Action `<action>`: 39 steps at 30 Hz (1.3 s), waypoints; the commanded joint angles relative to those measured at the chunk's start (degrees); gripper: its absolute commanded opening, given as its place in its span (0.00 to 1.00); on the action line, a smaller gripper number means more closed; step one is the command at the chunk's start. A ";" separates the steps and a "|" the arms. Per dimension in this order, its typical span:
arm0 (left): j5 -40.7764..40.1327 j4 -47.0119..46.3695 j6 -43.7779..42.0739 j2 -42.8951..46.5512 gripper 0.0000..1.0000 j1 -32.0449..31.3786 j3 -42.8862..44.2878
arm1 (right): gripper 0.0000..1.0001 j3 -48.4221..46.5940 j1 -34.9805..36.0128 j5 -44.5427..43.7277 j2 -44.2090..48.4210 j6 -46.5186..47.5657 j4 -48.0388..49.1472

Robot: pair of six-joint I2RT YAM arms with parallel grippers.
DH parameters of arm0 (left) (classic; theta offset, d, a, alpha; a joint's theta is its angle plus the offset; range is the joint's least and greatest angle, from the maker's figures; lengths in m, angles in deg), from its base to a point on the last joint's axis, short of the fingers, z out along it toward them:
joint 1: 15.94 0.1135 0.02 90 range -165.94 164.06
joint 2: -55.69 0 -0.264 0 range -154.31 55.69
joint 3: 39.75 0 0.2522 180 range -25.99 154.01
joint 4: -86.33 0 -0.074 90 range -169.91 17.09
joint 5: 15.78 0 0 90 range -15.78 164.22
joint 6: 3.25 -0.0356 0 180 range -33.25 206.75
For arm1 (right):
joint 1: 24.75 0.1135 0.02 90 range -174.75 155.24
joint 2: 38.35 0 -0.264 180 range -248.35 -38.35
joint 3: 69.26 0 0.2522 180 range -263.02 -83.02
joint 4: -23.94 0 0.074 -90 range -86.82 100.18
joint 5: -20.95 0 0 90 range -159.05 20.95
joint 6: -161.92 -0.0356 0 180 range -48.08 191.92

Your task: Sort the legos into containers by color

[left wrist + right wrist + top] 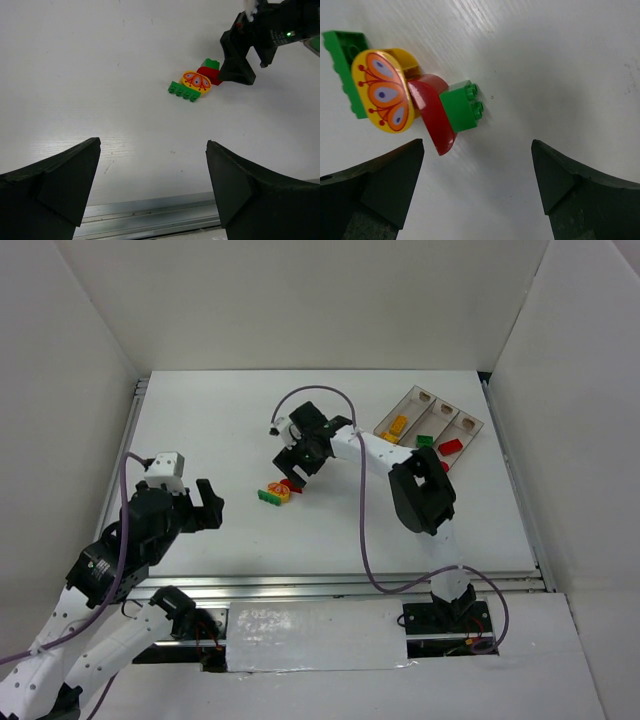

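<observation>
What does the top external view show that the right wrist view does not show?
Only the top view: the tray with a yellow brick, a green brick and a red brick in separate compartments, and the left arm. Only the right wrist view: the studs of the small green brick. Both: the pile of loose bricks on the table.

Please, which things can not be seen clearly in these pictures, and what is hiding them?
- Top view: red piece at the near end of the tray, half hidden by the right arm; inside or outside, unclear.
- Left wrist view: red brick, partly behind the right arm's jaws.
- Right wrist view: flat green brick, partly under the butterfly piece.
</observation>
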 commanded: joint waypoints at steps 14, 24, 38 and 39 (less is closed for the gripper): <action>1.73 -3.27 -1.84 1.42 0.99 0.06 -0.16 | 0.93 -14.93 3.49 -3.18 -11.62 8.90 -9.78; 2.17 -3.54 -2.02 1.69 0.99 0.15 -0.16 | 0.38 -13.89 3.93 -3.11 -11.02 8.37 -7.94; 8.66 -7.73 6.14 -4.81 0.99 0.24 2.83 | 0.13 17.82 3.49 0.23 22.68 -12.51 14.46; 13.03 -9.50 7.63 -5.51 1.00 0.24 2.57 | 0.09 21.16 3.66 1.02 25.70 -14.20 17.96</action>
